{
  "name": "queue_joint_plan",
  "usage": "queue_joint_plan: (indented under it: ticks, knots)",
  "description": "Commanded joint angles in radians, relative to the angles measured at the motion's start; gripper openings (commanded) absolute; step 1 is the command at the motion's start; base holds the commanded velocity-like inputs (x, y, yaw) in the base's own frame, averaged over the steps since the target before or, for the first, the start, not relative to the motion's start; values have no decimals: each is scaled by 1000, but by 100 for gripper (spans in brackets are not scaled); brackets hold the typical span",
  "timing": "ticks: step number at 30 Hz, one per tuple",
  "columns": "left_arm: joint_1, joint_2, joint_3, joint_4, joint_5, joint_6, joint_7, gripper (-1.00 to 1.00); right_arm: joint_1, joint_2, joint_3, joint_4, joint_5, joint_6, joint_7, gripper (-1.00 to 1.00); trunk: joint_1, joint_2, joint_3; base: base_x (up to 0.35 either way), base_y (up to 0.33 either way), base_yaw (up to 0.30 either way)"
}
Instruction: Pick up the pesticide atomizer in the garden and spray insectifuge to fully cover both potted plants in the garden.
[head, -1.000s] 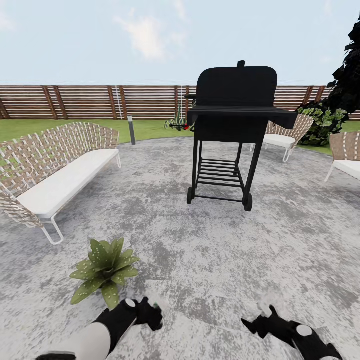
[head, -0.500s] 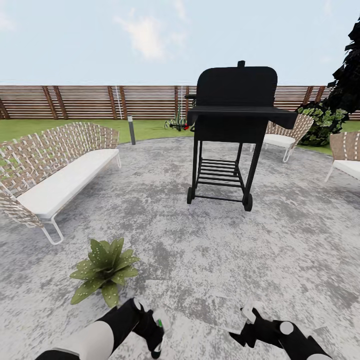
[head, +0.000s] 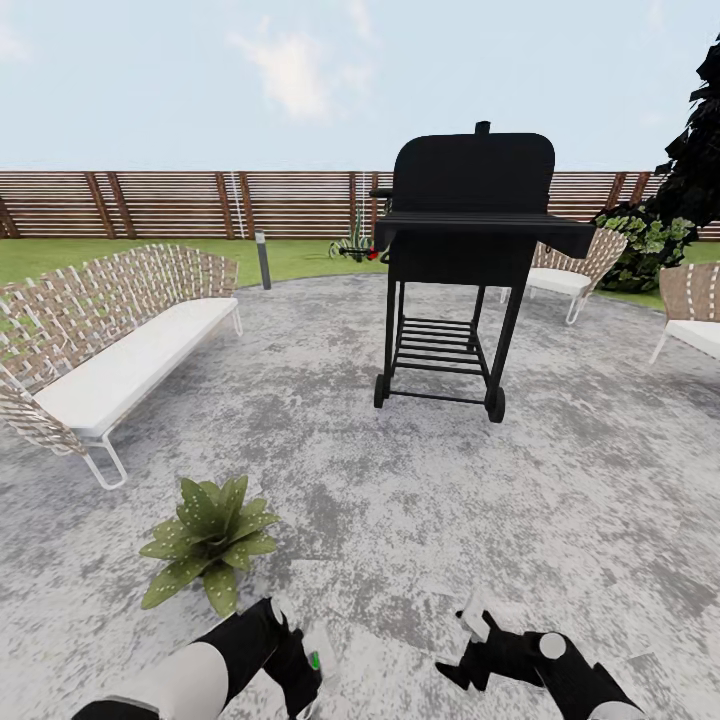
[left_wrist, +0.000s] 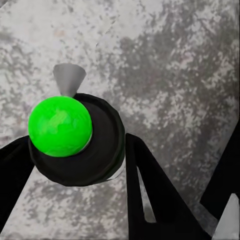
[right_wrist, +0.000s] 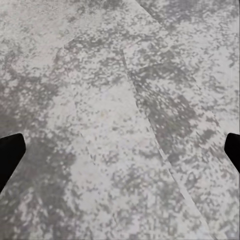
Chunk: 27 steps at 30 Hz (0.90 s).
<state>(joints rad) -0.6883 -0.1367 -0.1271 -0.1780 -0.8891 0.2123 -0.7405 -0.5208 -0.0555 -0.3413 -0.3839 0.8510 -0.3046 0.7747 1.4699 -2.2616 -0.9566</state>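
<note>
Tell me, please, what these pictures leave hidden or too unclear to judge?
- Pesticide atomizer: in the left wrist view its round top hides its body.
- Right gripper: in the head view, too small to read its jaws.
- Wicker chair: cut by the head view's edge.
- Red object beside the grill: too small to identify.

No readable text or labels anywhere
</note>
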Motion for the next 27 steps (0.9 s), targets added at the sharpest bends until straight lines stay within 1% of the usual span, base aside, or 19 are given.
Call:
queue_joint_plan:
  ticks: [1,3,6,8,9,10,11,12,14,15,16,19,20,22,26,27]
  knots:
    - [0,0,-7,-3,-12,21,-17,-100,-1,2,-8,-8,10,-6,35,-100,0,0,-1,0,0,0]
    - [0,0,-8,-9,-28,29,-28,-100,-1,4,-8,-15,10,-6,69,-100,0,0,-1,0,0,0]
    - [0,-1,-8,-29,-33,37,-32,-100,-1,8,-6,-32,10,-6,86,-100,0,0,-1,0,0,0]
    - [0,-8,-8,-34,-37,53,-32,-100,-1,11,24,-50,10,-5,116,-100,0,0,-1,0,0,0]
    - [0,-15,-8,-36,-45,58,-33,-100,-1,14,50,-61,9,-5,130,-100,0,0,-1,0,0,0]
    - [0,-19,-8,-37,-54,60,-33,-100,-1,19,67,-67,9,-5,136,-100,0,0,-1,0,0,0]
    - [-1,-27,-8,-39,-72,62,-33,-100,-1,29,88,-74,8,-5,141,-100,0,0,-1,0,0,0]
    - [-1,-32,-8,-45,-89,63,-33,-100,-1,38,99,-77,8,-5,144,-100,0,0,-1,0,0,0]
    - [-1,-38,-8,-55,-106,63,-38,-100,-1,52,108,-80,8,-5,147,-100,0,0,-1,0,0,0]
    - [-2,-38,-8,-59,-109,64,-46,-100,-1,61,110,-81,9,-5,147,-100,0,0,-1,0,0,0]
    - [-1,-38,-8,-73,-115,64,-72,-100,-1,81,120,-92,9,-5,148,-100,0,0,-1,0,0,0]
    - [0,-38,-7,-93,-129,66,-97,-100,-1,100,159,-120,8,-5,148,-100,0,0,-1,0,0,0]
    - [3,-38,-6,-96,-136,67,-99,-100,-1,111,170,-125,7,-4,148,-100,0,0,-1,0,0,0]
    - [10,-37,-4,-98,-143,73,-98,-100,-1,124,178,-127,5,-4,146,-100,0,0,-1,0,0,0]
    - [14,-35,-3,-97,-143,76,-83,-100,-1,132,180,-121,2,-2,144,-100,0,0,-1,0,0,0]
    - [15,-35,-3,-96,-141,76,-81,-100,-1,138,180,-120,2,-2,144,-100,0,0,-1,0,0,0]
